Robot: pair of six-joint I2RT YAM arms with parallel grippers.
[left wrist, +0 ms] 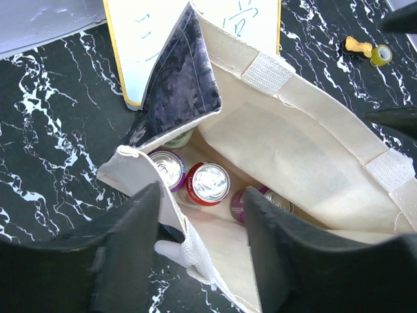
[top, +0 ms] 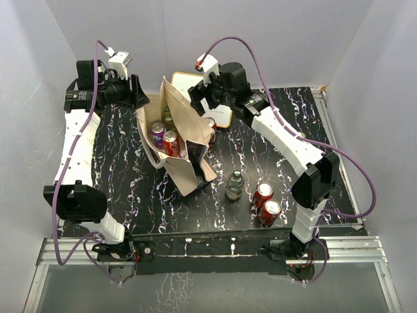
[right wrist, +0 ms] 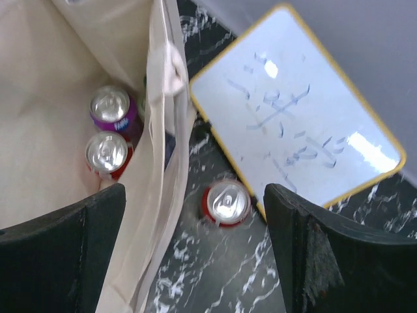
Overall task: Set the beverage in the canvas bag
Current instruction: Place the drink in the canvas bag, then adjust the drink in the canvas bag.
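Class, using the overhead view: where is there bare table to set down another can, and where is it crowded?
Free: marble between the left arm and canvas bag; the patch bordered by bag, right arm and bottle. Crowded: bottle and two red cans near right; whiteboard and lone can behind the bag.

The left arm [top: 73, 147] and right arm [top: 287, 140] wear white shell segments between chunky black joint housings and trail looping purple cables [top: 97, 65], while the left pincer [left wrist: 202, 202] and right pincer [right wrist: 195, 195] have broad, matte black wedge fingers [left wrist: 124, 261].
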